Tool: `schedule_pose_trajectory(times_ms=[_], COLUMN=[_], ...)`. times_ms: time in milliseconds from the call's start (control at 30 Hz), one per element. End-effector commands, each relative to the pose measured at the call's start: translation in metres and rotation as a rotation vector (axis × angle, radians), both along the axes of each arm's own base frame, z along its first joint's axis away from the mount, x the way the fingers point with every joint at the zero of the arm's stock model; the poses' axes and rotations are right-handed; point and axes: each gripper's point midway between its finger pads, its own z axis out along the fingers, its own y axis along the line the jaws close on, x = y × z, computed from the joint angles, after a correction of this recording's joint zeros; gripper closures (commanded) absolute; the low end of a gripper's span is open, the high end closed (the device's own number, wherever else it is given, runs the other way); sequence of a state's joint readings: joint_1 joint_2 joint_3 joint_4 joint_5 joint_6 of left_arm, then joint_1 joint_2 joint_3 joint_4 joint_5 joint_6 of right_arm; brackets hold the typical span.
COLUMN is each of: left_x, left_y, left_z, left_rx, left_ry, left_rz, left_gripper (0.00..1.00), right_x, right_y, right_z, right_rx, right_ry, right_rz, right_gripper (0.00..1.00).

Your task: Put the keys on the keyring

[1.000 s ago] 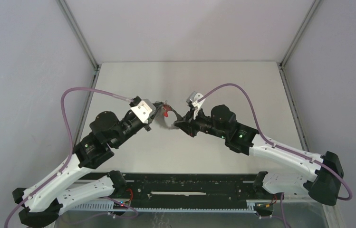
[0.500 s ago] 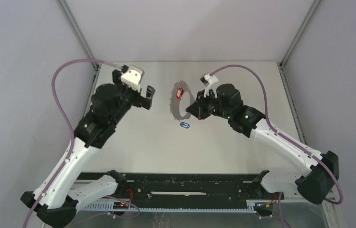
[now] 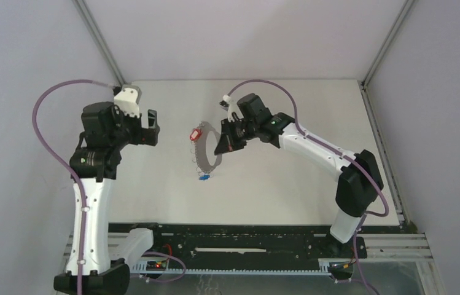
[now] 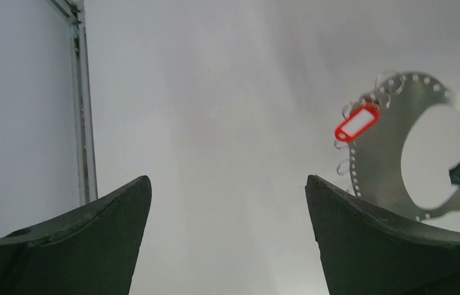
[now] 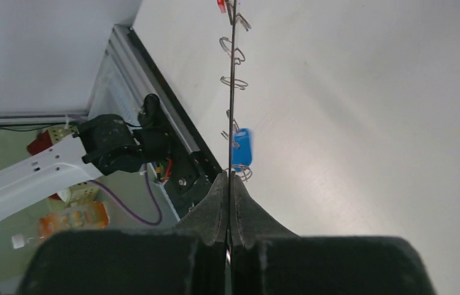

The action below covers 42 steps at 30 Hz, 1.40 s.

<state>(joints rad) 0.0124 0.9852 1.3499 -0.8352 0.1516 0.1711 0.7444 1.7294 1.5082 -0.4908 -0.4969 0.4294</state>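
Left gripper (image 4: 227, 184) jaws spread wide, empty, well apart from work; red key (image 3: 194, 133) hangs on keyring (image 3: 206, 161) at upper-left rim; blue key (image 3: 203, 179) at lower rim, seemingly threaded too, loop too small to confirm; right gripper (image 3: 222, 144) clenched on ring's right edge, holding it up; task looks near done; set-down left.

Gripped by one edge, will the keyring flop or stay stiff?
Probably stiff: the keyring looks flat though the right claw pinches one edge. Likely light: edge-on it is a thin line. The red key at its rim may swing.
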Motion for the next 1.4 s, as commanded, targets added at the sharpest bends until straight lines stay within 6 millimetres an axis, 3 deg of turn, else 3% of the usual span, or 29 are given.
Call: schedule_pose_trajectory(times_ms=[0, 100, 200, 567, 633, 667, 733, 767, 900, 1000, 1067, 1133, 1367], left_x=[-0.015, -0.016, -0.016, 0.001, 0.005, 0.007, 0.011, 0.013, 0.024, 0.038, 0.046, 0.054, 0.078], left_y=[-0.007, -0.009, -0.012, -0.012, -0.010, -0.010, -0.009, -0.009, -0.009, -0.005, 0.002, 0.007, 0.025], left_z=[-0.030, -0.052, -0.068, -0.088, -0.092, -0.094, -0.098, -0.099, -0.106, -0.102, -0.102, -0.106, -0.153], left_rx=[-0.003, -0.010, -0.015, -0.044, -0.046, -0.047, -0.056, -0.061, -0.102, -0.137, -0.152, -0.162, -0.140], left_ry=[0.014, 0.039, 0.087, 0.067, 0.066, 0.065, 0.068, 0.072, 0.061, -0.021, -0.073, -0.115, -0.130], left_rz=[-0.077, -0.086, -0.105, -0.086, -0.078, -0.074, -0.073, -0.074, -0.066, -0.024, 0.027, 0.064, 0.151], left_gripper=[0.00, 0.00, 0.00, 0.00, 0.00, 0.00, 0.00, 0.00, 0.00, 0.00, 0.00, 0.00, 0.00], right_x=[0.030, 0.056, 0.068, 0.095, 0.097, 0.099, 0.102, 0.104, 0.115, 0.123, 0.126, 0.126, 0.117], right_y=[0.006, -0.007, -0.017, -0.060, -0.069, -0.073, -0.083, -0.089, -0.120, -0.153, -0.186, -0.221, -0.352], right_z=[0.001, -0.047, -0.079, -0.137, -0.143, -0.144, -0.141, -0.138, -0.110, -0.071, -0.032, -0.014, -0.023], right_rx=[0.139, 0.118, 0.080, -0.029, -0.069, -0.086, -0.107, -0.116, -0.139, -0.172, -0.205, -0.232, -0.417], right_ry=[0.034, 0.156, 0.200, 0.240, 0.227, 0.221, 0.217, 0.213, 0.112, -0.083, -0.278, -0.379, -0.484], right_rz=[0.035, -0.037, -0.076, -0.181, -0.204, -0.218, -0.247, -0.265, -0.342, -0.446, -0.574, -0.704, -1.150], right_gripper=[1.00, 1.00, 1.00, 0.98, 0.77, 0.57, 0.15, 0.02, 0.00, 0.03, 0.00, 0.00, 0.00])
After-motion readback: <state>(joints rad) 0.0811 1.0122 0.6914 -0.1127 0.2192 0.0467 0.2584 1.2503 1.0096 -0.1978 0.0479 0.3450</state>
